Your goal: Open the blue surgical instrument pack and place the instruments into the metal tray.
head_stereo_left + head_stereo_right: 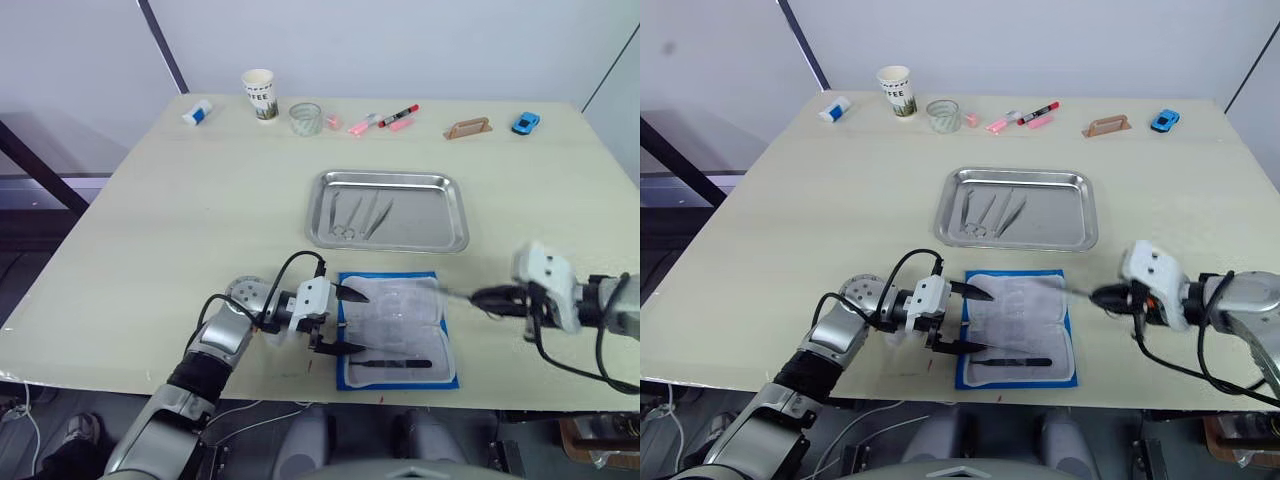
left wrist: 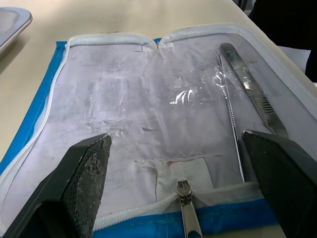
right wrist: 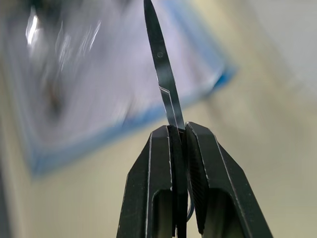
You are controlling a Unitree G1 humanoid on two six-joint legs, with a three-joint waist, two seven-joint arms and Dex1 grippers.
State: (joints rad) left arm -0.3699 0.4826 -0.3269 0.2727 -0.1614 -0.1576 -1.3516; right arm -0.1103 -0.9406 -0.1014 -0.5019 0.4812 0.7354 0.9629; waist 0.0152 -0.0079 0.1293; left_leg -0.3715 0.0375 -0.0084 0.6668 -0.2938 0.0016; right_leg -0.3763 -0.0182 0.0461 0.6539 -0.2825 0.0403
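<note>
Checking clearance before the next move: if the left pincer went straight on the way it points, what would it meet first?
Likely the opened blue pack: the left pincer, open, points across its clear insert, where two slim instruments lie. Its height above the insert is unclear.

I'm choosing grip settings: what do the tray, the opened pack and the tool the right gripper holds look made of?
The metal tray looks like polished steel, mirror-bright at its rim. The blue surgical instrument pack seems soft: a glossy, wrinkled clear plastic insert, blue border, zipper edge. The instrument shut in the right gripper looks like smooth, thin metal.
</note>
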